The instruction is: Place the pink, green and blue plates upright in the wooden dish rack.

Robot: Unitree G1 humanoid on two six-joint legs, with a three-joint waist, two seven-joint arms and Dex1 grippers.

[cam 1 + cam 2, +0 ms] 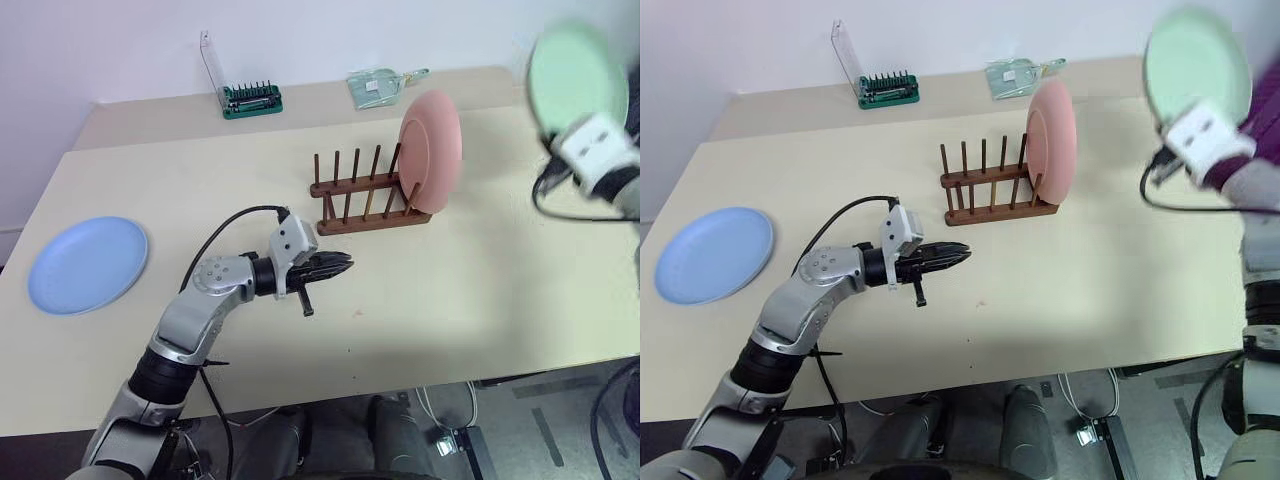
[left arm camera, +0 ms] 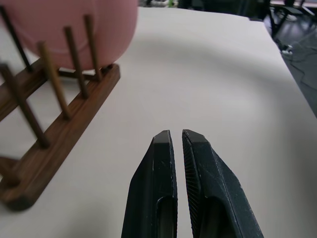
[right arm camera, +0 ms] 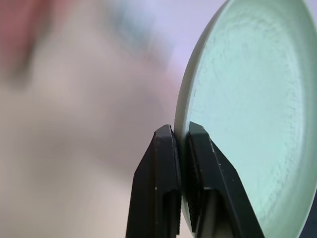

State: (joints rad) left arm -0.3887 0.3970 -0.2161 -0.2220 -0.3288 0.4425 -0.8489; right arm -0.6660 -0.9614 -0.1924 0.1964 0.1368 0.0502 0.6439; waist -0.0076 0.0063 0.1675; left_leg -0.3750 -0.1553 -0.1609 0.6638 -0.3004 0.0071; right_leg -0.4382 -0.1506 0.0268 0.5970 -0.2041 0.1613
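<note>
While raised, right gripper point(image 3: 181, 136) pinches green plate point(image 3: 252, 114), seemingly upright

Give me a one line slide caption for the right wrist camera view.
Right end effector shut on the rim of the green plate, held upright in the air.

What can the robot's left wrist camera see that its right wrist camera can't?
Left wrist view: the shut left end effector hanging over the table, beside the wooden dish rack, where the pink plate stands upright. Right wrist view: the right end effector pinching the green plate by its rim, held up on edge. Both share two black fingers rising from the bottom and a plate.
</note>
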